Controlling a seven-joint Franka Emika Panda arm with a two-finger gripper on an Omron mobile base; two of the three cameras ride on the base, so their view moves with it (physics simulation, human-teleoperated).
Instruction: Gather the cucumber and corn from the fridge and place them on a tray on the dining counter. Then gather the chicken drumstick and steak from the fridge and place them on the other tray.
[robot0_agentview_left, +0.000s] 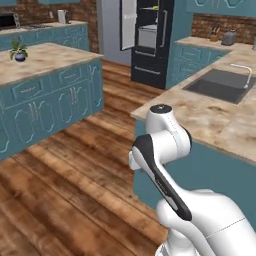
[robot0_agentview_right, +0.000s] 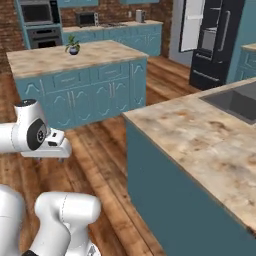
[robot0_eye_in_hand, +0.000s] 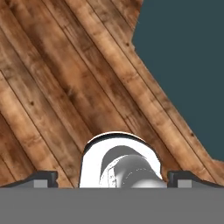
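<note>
The fridge (robot0_agentview_left: 150, 40) stands well apart across the wooden floor (robot0_eye_in_hand: 65, 87), one door open. The gripper (robot0_eye_in_hand: 112, 177) points downward, fingers (robot0_eye_in_hand: 41, 178) wide and empty; the base should approach squarely before reaching.

**Colours and patterns across the kitchen**

The gripper (robot0_eye_in_hand: 112, 178) has dark grey fingertips (robot0_eye_in_hand: 41, 178) standing wide apart. Beneath the jaws runs the floor (robot0_eye_in_hand: 65, 87), warm brown wood planks with darker grain and thin black seams. Beyond the jaws to one side stands a flat, plain teal panel (robot0_eye_in_hand: 183, 65). The counter (robot0_agentview_left: 210, 120) is beige stone mottled with brown, on a teal base. The island (robot0_agentview_right: 75, 55) has the same mottled beige top over teal panelled doors. The fridge (robot0_agentview_left: 150, 45) is very dark navy-black with silver handles and a pale inside. The sink (robot0_agentview_left: 220, 85) is dark grey. The back wall (robot0_agentview_right: 125, 7) is reddish-brown brick.
</note>
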